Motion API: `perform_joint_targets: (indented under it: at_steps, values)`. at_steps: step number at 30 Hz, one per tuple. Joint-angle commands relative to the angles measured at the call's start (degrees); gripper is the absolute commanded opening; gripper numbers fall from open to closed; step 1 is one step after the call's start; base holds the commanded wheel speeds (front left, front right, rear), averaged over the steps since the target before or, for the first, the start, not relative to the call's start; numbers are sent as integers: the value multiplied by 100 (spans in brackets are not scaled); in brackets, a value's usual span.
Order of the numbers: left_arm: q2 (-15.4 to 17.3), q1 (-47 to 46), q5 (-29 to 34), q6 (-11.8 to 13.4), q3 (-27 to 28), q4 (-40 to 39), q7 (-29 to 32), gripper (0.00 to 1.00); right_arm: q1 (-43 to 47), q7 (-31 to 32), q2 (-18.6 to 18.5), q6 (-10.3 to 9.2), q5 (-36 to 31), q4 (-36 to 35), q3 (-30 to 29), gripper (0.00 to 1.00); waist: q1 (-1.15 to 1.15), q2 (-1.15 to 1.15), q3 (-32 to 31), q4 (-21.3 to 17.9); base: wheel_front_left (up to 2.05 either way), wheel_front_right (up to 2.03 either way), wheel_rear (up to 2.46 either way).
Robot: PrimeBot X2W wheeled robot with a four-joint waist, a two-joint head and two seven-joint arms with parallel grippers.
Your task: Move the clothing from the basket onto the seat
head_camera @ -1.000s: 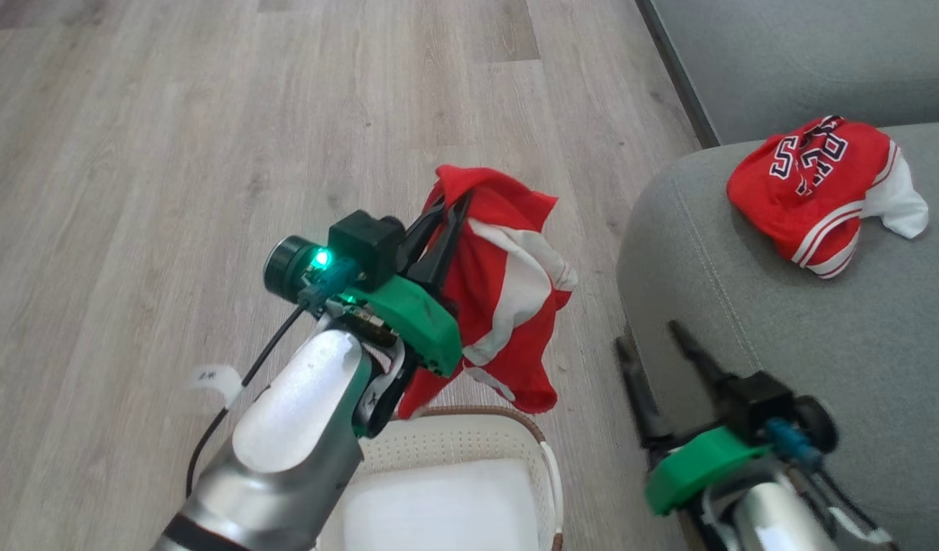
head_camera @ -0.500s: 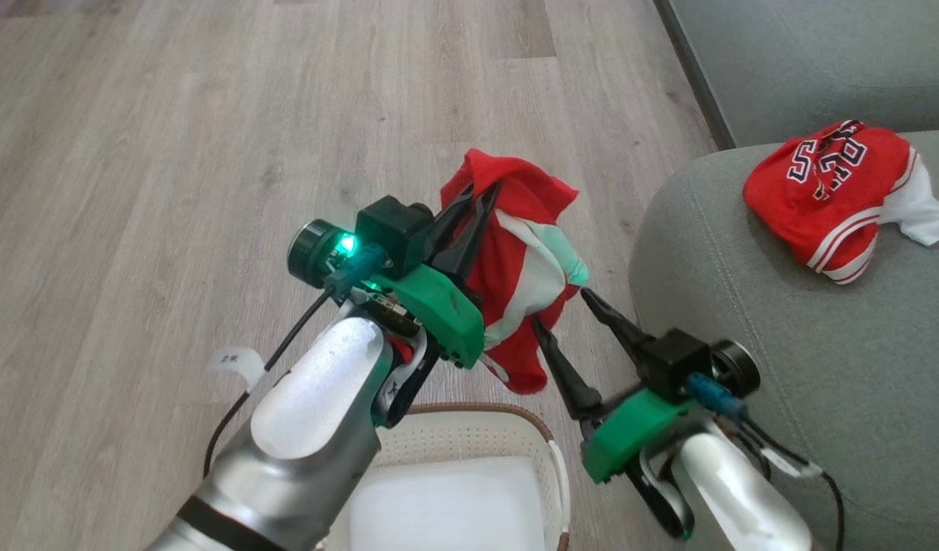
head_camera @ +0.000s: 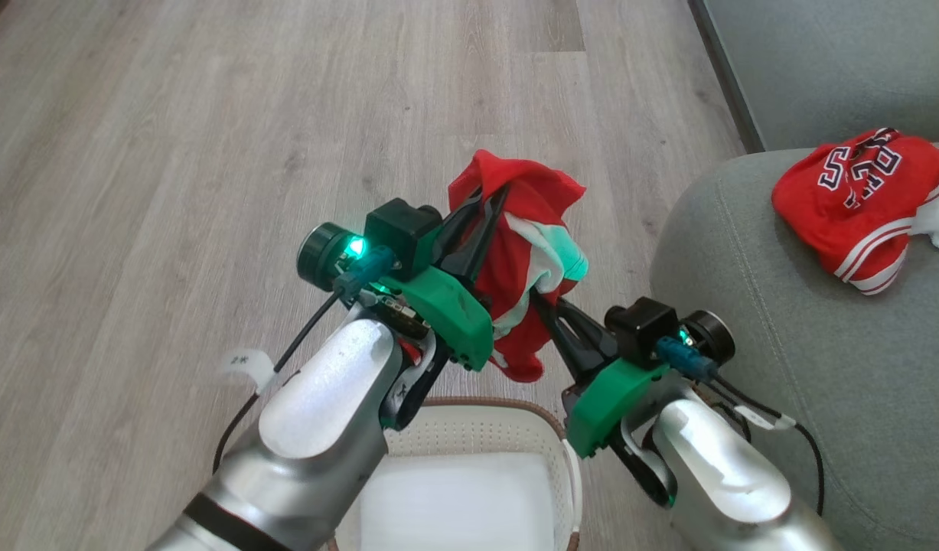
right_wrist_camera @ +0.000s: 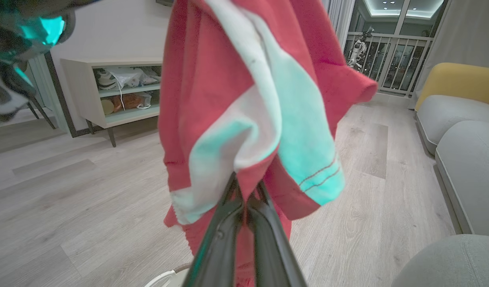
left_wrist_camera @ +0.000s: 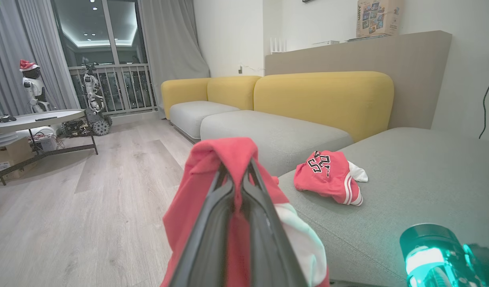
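Note:
A red jersey (head_camera: 523, 245) with white panels hangs in the air above the floor, between my two grippers. My left gripper (head_camera: 492, 195) is shut on its upper fold, seen draped over the fingers (left_wrist_camera: 236, 175) in the left wrist view. My right gripper (head_camera: 542, 300) is shut on the jersey's lower part (right_wrist_camera: 244, 119), its fingers pinching red fabric (right_wrist_camera: 246, 187). The cream basket (head_camera: 546, 428) sits below both arms, its white bottom bare. A second red jersey (head_camera: 859, 203) with numerals lies on the grey-green seat (head_camera: 783, 321) at the right, also visible as the jersey (left_wrist_camera: 328, 175) in the left wrist view.
Pale wood floor (head_camera: 171, 153) stretches left and ahead. A sofa with yellow backs (left_wrist_camera: 324, 95) and grey cushions runs behind the seat. A round table (left_wrist_camera: 33, 119) and a small robot figure (left_wrist_camera: 33, 85) stand far off. A low shelf unit (right_wrist_camera: 116, 91) lines the wall.
My right gripper rose from beside the seat toward the hanging jersey and went from open to shut on its lower part. The camera shifted slightly; the left gripper kept its hold.

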Motion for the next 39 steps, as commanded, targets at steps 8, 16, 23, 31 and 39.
perform_joint_targets:
  at_steps: [8, 16, 23, 31, 39]
  values:
    - [82, -240, -136, 139, 290, -62, -199, 38, -389, -38, 57, -1, -19, -312, -202, 0, 0, 0, 54, -59, 0, 0, 0]
    - [140, -31, -205, 187, 392, -4, -358, 100, -417, -38, 13, -1, -316, -590, -775, 0, 0, 0, 99, -375, 0, 0, 0]
    - [143, 134, -228, 59, 307, 62, -414, 100, -414, -38, -174, -1, -500, -828, -1101, 0, 0, 0, 151, -825, 0, 0, 0]
    - [106, 373, -240, -97, 91, 180, -449, 100, -373, -38, -507, -1, -623, -1141, -1423, 0, 0, 0, 238, -1683, 0, 0, 0]
    - [60, 443, -272, -161, -59, 275, -468, 100, -540, -23, -739, -1, -586, -1234, -1490, 0, 0, 0, 374, -2464, 0, 0, 0]
